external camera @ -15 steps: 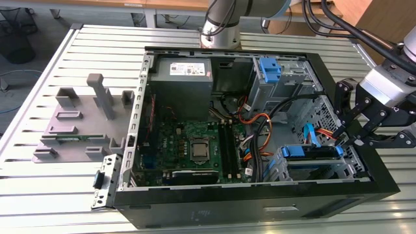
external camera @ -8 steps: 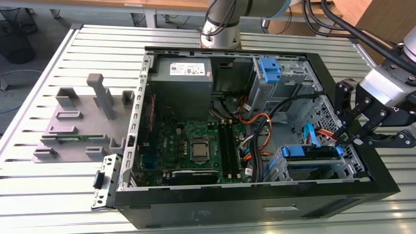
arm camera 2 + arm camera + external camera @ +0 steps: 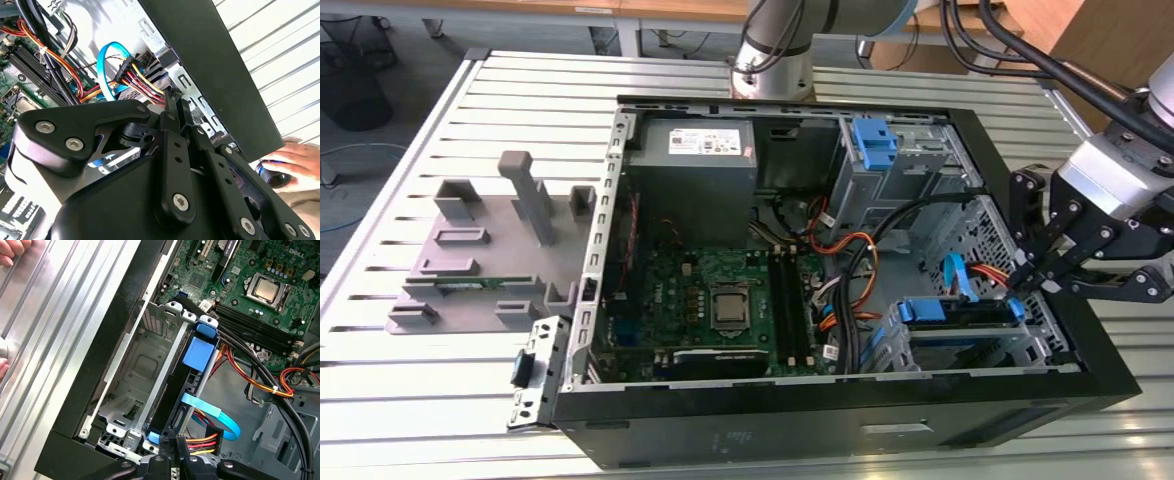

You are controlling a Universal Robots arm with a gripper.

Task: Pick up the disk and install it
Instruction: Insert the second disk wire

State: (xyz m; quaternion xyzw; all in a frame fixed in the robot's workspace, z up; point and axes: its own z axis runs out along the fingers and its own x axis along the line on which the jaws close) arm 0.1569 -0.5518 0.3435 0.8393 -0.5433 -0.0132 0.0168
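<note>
Open computer case (image 3: 720, 440) on a slatted metal table (image 3: 440, 410), motherboard (image 3: 720, 300) exposed. Inside it, the disk (image 3: 958, 312) – on edge in the drive cage (image 3: 150, 325) at the corner toward the exterior view's right, blue rails showing, with an empty bay between it and the case wall. Above that cage, the gripper (image 3: 1025, 283), tips just beside a plug (image 3: 202, 444) of red, yellow and black wires and a blue ribbon cable (image 3: 220, 417). Clenched; whether on something – cannot tell. At the exterior view's left, well apart, a grey plastic fixture (image 3: 480, 260). Outside the case, in the second wrist view, a person's hand (image 3: 295, 162) on the table.
</note>
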